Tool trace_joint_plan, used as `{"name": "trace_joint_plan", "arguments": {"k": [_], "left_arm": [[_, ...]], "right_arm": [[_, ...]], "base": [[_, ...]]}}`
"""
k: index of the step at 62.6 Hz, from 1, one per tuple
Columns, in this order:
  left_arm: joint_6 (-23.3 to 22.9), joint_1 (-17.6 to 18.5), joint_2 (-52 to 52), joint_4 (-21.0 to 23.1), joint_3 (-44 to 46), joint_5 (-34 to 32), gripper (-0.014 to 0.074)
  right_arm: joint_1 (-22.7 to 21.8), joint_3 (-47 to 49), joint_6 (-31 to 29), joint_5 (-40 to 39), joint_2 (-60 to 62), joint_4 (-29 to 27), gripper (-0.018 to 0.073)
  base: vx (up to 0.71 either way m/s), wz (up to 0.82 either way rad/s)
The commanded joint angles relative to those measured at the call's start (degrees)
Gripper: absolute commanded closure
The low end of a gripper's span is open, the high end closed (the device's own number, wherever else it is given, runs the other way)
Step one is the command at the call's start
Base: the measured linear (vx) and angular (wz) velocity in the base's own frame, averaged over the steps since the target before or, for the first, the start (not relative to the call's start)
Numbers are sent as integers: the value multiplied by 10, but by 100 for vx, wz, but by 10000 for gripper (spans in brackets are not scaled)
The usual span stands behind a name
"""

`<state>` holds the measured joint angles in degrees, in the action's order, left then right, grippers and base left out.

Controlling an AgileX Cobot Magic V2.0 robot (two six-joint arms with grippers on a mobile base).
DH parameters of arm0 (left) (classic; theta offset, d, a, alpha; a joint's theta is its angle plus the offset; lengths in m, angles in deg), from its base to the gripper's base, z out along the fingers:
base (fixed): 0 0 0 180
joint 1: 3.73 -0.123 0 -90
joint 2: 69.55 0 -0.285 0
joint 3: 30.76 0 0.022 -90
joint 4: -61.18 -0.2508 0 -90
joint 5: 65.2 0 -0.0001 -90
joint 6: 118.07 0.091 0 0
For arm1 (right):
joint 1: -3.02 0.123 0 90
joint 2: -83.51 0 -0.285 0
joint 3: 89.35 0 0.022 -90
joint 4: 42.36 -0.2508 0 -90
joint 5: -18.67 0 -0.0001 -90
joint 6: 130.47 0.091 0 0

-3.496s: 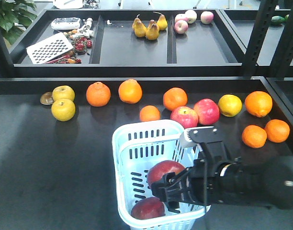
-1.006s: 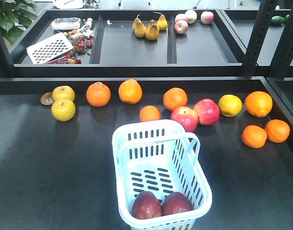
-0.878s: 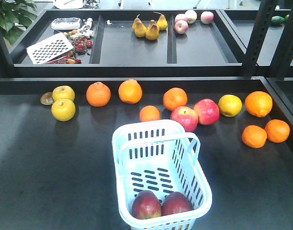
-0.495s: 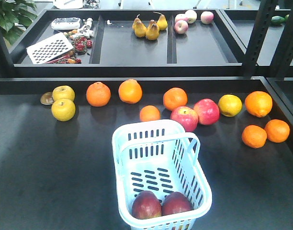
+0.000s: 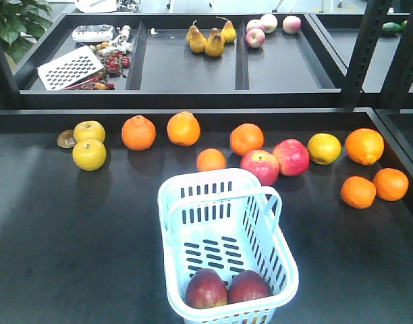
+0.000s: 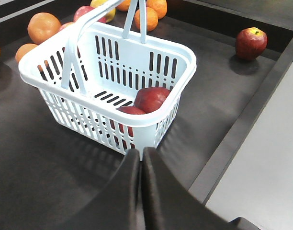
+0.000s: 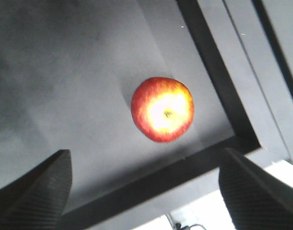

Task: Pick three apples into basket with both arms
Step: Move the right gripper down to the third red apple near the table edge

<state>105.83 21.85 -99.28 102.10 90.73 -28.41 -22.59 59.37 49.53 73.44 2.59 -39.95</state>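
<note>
Apples: two lay in the basket, just ahead of the left gripper, whose fingers were pressed together, empty. Third apple sat between and beyond the right gripper's wide-spread, empty fingers, near the table's raised edge. Risk, I judged: off-centre closing could roll it against that edge.

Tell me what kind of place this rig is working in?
Probably a mock grocery produce stand: loose oranges on a black display table, pears in a divided bin behind, and a plastic shopping basket.
</note>
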Motion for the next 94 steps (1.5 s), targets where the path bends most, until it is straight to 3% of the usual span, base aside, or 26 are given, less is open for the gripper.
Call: {"name": "trace_joint_plan", "arguments": {"k": [1,25,94], "left_arm": [[-4,0,-4,23,13,-27,603],[-4,0,-4,23,13,-27,603],[-4,0,-4,23,13,-29,603]], "right_arm": [[-4,18,0,-25,-25,10,-50],[-6,18,48,-39,-142,68,-34],[-17,18,47,-128,-238,67,-34]], "base": [[0,0],[0,0],[0,0]]}}
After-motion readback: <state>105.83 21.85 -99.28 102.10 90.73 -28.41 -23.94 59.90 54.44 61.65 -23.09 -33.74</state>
